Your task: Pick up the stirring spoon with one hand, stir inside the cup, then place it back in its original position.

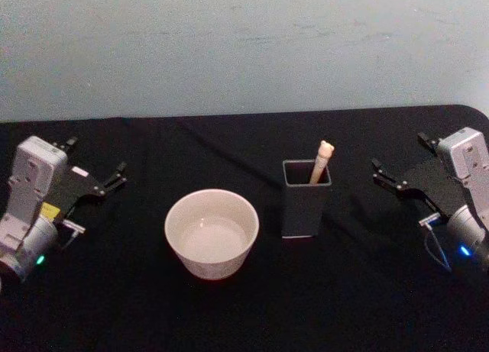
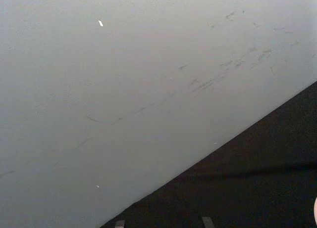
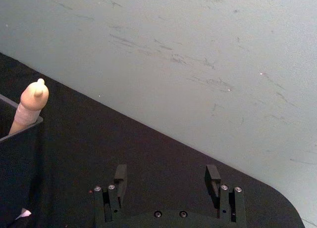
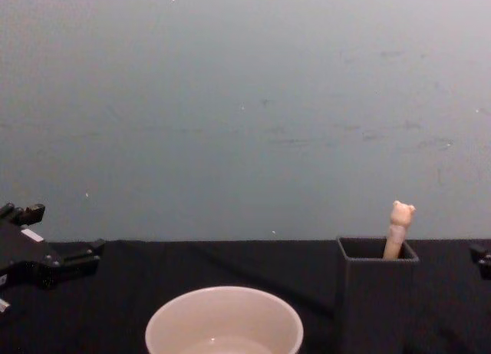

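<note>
- The stirring spoon (image 1: 324,159) stood handle-up in the dark holder (image 1: 306,211), just right of the cup (image 1: 210,264), its top free to grab.
- The left pincer (image 1: 98,155) and the right pincer (image 1: 398,150) hovered wide open and empty at the worktop (image 1: 367,291) flanks.

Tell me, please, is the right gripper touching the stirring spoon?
Apart: the head view shows bare table between the right gripper and the stirring spoon standing in its holder.

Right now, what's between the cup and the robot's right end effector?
The dark grey holder, with the stirring spoon standing in it, then bare black table; the head view shows it.
</note>
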